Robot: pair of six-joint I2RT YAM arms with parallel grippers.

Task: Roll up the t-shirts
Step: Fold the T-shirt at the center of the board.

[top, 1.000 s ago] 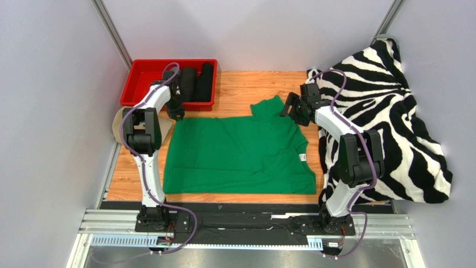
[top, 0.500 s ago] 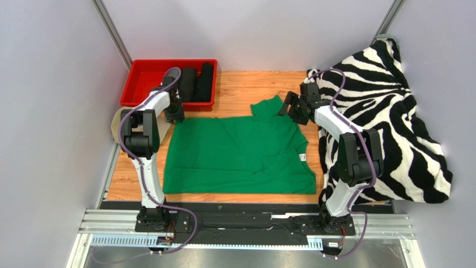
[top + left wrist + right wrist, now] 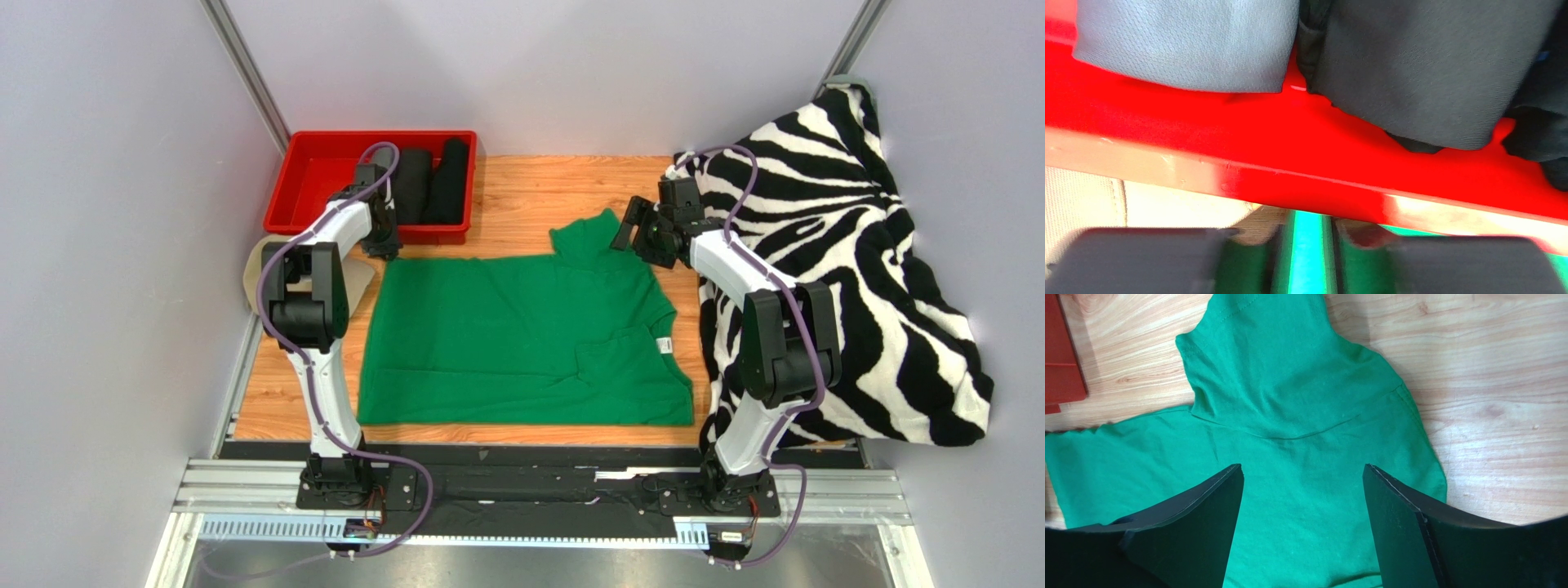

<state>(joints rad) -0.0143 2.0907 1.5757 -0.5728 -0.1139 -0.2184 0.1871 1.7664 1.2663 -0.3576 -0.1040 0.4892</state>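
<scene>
Across the middle of the wooden table [image 3: 540, 190], finding the green t-shirt [image 3: 515, 337] lying flat and not yet rolled, long axis running left to right, hem toward the left arm, collar and sleeves toward the right. Hovering just above the far sleeve with the right gripper [image 3: 633, 230], jaws spread wide and gripping nothing. Sitting with the left gripper [image 3: 383, 245] at the shirt's far left corner, tight against the near wall of the red bin [image 3: 321, 150]. Judging the shirt's far edge as the relation to work from: stretching between the two grippers, with the cloth extending from both toward the arm bases. Reckoning the right arm nearer the sleeve end, the left nearer the hem corner.

Getting from the right wrist view, and not from overhead, the sleeve lying directly beneath the parted fingers [image 3: 1198, 527], with bare wood beyond. Getting from the left wrist view a grey rolled t-shirt [image 3: 1186, 43] and a black rolled t-shirt [image 3: 1425, 67] resting inside the bin, the grey one partly showing from above behind the arm. Seeing there only a narrow slit between the left fingers, green showing through; not being able to tell whether pinching cloth or merely standing nearly closed. Catching only from overhead the zebra-striped blanket [image 3: 859, 245] heaped beside the right arm, but the beige cap [image 3: 255, 276] beside the left from the left wrist view too.
</scene>
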